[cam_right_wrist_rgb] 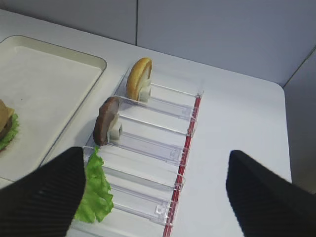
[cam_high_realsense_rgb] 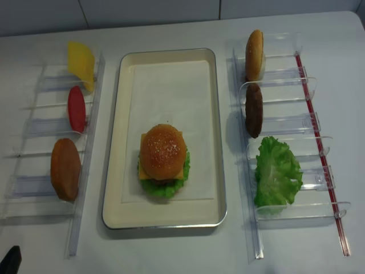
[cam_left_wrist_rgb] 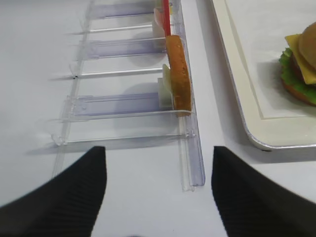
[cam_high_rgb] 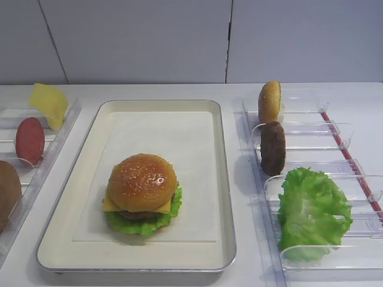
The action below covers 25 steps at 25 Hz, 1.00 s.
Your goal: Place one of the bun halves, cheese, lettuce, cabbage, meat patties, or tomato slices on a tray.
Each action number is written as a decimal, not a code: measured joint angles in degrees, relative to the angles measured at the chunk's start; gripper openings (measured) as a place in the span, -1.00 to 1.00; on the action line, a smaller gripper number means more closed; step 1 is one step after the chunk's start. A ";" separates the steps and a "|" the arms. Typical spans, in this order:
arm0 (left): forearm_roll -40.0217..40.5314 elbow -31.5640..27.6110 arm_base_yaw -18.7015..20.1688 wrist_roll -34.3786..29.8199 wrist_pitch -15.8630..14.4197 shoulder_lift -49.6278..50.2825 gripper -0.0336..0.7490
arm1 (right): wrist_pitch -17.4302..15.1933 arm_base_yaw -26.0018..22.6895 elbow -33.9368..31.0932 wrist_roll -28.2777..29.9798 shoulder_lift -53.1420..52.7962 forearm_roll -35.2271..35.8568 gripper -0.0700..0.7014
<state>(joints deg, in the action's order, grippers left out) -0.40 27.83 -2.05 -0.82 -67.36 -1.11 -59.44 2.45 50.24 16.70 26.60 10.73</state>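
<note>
White tabletop carried the tray (cam_high_rgb: 224, 179), where a finished burger sat under its domed bun (cam_high_rgb: 142, 180). Spare pieces stood upright in clear racks (cam_high_realsense_rgb: 285, 123) for easy grabbing. Both grippers, left (cam_left_wrist_rgb: 158, 190) and right (cam_right_wrist_rgb: 155, 190), hovered spread and empty

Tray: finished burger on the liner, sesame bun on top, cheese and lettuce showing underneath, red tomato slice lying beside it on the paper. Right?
Not quite. The tomato slice isn't on the tray; it stands in the left rack, as the realsense high view shows. The rest holds: sesame bun on top, cheese and lettuce showing beneath.
</note>
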 joint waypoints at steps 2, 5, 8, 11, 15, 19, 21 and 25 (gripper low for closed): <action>0.00 0.00 0.00 0.00 0.00 0.00 0.28 | -1.01 -0.82 -3.47 -0.21 -5.45 0.00 0.77; 0.00 0.00 0.00 0.00 0.00 0.00 0.28 | -4.80 -1.95 -8.42 -0.35 -12.57 -0.34 0.77; 0.00 0.00 0.00 0.00 0.00 0.00 0.28 | -7.78 -2.32 -12.30 -0.57 -18.57 -0.61 0.77; 0.00 0.00 0.00 0.00 0.00 0.00 0.28 | -8.63 -2.32 -14.69 -2.18 -22.85 -0.73 0.77; 0.00 0.00 0.00 0.00 0.00 0.00 0.28 | -8.63 -2.32 -17.60 -3.38 -26.26 -0.73 0.77; 0.00 0.00 0.00 0.00 0.00 0.00 0.28 | -8.38 -2.32 -20.98 -3.60 -27.54 -1.17 0.77; 0.00 0.00 0.00 0.00 0.00 0.00 0.28 | -7.97 -2.32 -22.51 -3.60 -27.54 -1.63 0.77; 0.00 0.00 0.00 0.00 0.00 0.00 0.28 | -7.33 -2.32 -23.06 -3.60 -27.54 -1.98 0.77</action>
<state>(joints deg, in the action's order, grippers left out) -0.40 27.83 -2.05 -0.82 -67.36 -1.11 -66.78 0.13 27.19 13.10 -0.94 8.75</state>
